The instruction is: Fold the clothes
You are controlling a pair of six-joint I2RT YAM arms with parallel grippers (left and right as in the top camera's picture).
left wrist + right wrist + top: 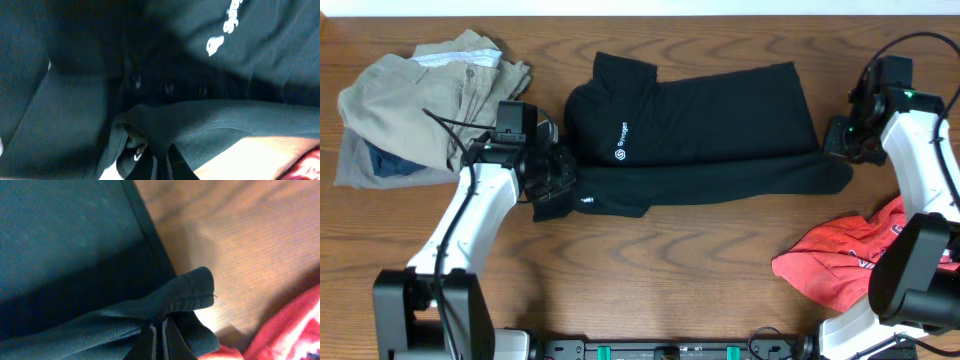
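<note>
The black collared shirt (700, 130) with a small white chest logo (621, 153) lies folded lengthwise across the table's middle. My left gripper (552, 170) is shut on the shirt's left edge; the left wrist view shows its fingers (162, 162) pinching a black fold, with the logo (216, 45) above. My right gripper (840, 140) is shut on the shirt's right edge; the right wrist view shows its fingers (160, 337) pinching a bunched hem (190, 292).
Khaki and blue garments (420, 95) are piled at the back left. A red printed tee (845, 255) lies crumpled at the front right, beside my right arm's base; it also shows in the right wrist view (290, 325).
</note>
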